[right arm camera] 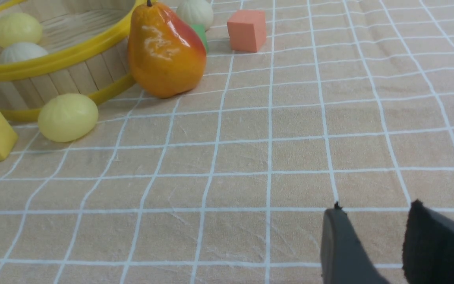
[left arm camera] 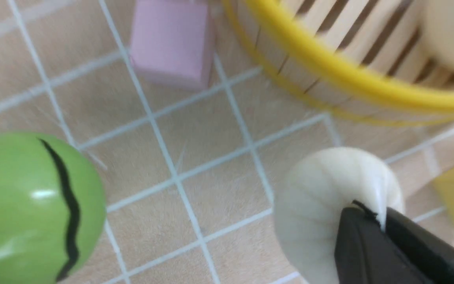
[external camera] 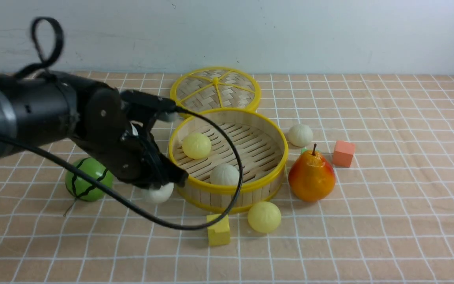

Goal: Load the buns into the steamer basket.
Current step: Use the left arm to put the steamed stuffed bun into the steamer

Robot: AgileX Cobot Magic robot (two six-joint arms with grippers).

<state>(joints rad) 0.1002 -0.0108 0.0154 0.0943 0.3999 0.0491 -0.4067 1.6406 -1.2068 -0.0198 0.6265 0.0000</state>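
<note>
My left gripper (external camera: pixel 167 182) is shut on an off-white bun (external camera: pixel 158 193) just outside the steamer basket's (external camera: pixel 231 197) near-left wall. In the left wrist view the black fingertips (left arm camera: pixel 363 232) pinch a fold of that bun (left arm camera: pixel 329 193) beside the basket's yellow rim (left arm camera: pixel 329 67). Inside the basket lie a pale yellow bun (external camera: pixel 196 145) and an off-white bun (external camera: pixel 224 174). Another off-white bun (external camera: pixel 300 135) sits to the basket's right, and a yellow bun (external camera: pixel 264 216) in front of it. My right gripper (right arm camera: pixel 376 209) stands open over bare cloth.
A green striped watermelon ball (external camera: pixel 88 179) lies left of the held bun. A pear (external camera: pixel 311 176), a salmon cube (external camera: pixel 344 153) and a small green cube (external camera: pixel 303 150) stand right of the basket. A yellow cube (external camera: pixel 218 230) is in front, the woven lid (external camera: pixel 215 88) behind, and a pink cube (left arm camera: pixel 172 43) nearby.
</note>
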